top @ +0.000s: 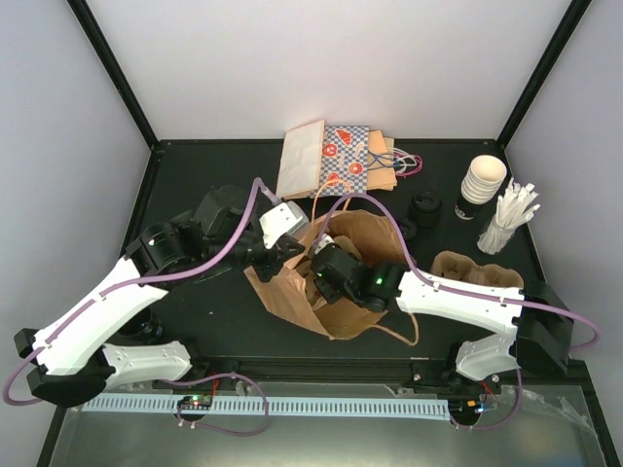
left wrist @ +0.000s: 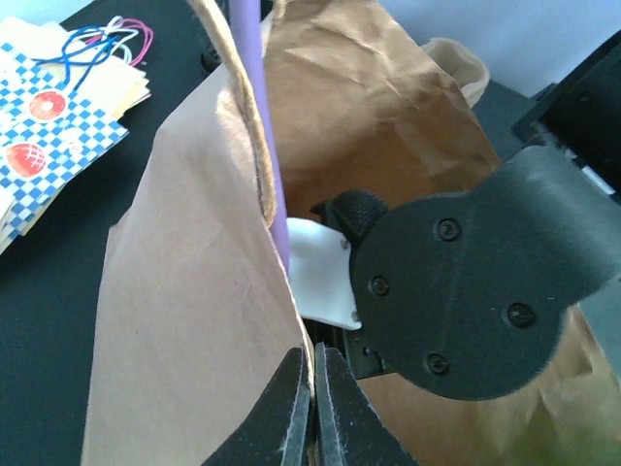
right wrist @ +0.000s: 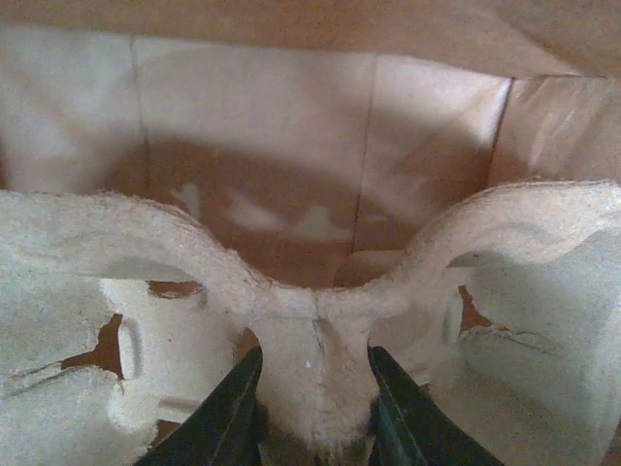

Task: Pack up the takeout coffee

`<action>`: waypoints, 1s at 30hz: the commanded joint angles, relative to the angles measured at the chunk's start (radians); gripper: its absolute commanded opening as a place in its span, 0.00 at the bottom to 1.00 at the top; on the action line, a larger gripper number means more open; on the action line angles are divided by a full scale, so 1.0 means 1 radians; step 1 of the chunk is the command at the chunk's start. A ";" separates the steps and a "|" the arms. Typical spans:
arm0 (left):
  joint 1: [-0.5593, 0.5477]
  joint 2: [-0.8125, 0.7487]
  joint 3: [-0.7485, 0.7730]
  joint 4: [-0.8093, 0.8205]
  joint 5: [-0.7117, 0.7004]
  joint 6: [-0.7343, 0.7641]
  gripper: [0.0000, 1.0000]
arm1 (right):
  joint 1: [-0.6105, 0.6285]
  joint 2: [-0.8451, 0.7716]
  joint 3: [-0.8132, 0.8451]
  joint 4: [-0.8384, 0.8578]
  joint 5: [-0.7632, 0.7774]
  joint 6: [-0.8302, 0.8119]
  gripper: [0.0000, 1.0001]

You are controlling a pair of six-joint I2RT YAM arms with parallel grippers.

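Observation:
A brown paper bag (top: pixel 292 297) lies open in the middle of the table. My left gripper (top: pixel 290 255) is shut on the bag's rim, and the left wrist view shows the paper (left wrist: pixel 194 291) pinched between the closed fingers of the gripper (left wrist: pixel 312 408). My right gripper (top: pixel 329 277) reaches into the bag. In the right wrist view the gripper (right wrist: pixel 312 408) is shut on the centre rib of a pulp cup carrier (right wrist: pixel 310 340), inside the bag (right wrist: pixel 252 116). The carrier's cup wells in view are empty. No capped takeout coffee shows in any view.
Another pulp carrier (top: pixel 477 270) lies at the right. A stack of cream paper cups (top: pixel 484 180), loose black lids (top: pixel 425 206) and a holder of white sticks (top: pixel 506 219) stand at the back right. Flat paper bags (top: pixel 336 161) lie at the back.

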 commanded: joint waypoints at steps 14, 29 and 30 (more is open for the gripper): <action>-0.007 -0.103 -0.078 0.173 0.140 -0.057 0.02 | -0.008 -0.004 -0.060 0.020 -0.147 -0.041 0.26; 0.058 -0.260 -0.161 0.157 -0.044 -0.317 0.63 | 0.006 0.059 -0.074 0.031 -0.170 -0.044 0.26; 0.087 -0.261 -0.150 0.135 -0.055 -0.334 0.66 | 0.010 0.060 -0.074 0.034 -0.163 -0.039 0.26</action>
